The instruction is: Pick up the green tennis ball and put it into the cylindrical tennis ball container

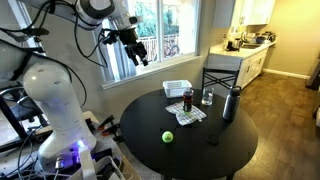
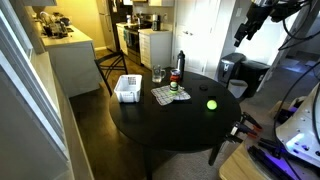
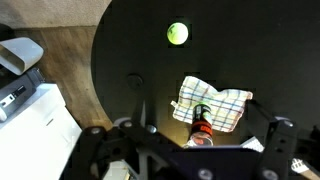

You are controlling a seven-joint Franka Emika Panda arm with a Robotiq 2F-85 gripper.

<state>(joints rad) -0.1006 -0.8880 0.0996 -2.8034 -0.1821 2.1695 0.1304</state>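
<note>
Round black table (image 1: 150, 155) stands on a hardwood floor (image 1: 285, 120) in a home dining corner. Nearest the camera in an exterior view, the small yellow-green fuzzy tennis ball (image 1: 168, 137) lies alone on the bare tabletop, well apart from everything else. Behind it a pale checked cloth (image 1: 186, 115) is spread flat, and the short dark reddish cylindrical container (image 1: 188, 99) stands upright on it. Near the cloth stands a clear drinking glass (image 1: 208, 97), with a taller dark grey bottle (image 1: 231, 103) further to the side. A white slatted basket (image 1: 177, 87) sits toward the far rim. High above the table's robot-base side hangs the arm's black two-finger gripper (image 1: 138, 55), touching nothing. The wrist view looks straight down and shows its fingers (image 3: 283, 130) spread wide with nothing between them. The ball (image 3: 178, 34) and the container (image 3: 202, 128) both lie far beneath. Beyond the table are a bright window (image 1: 165, 30) and a kitchen counter (image 1: 250, 45) over white cabinets.
</note>
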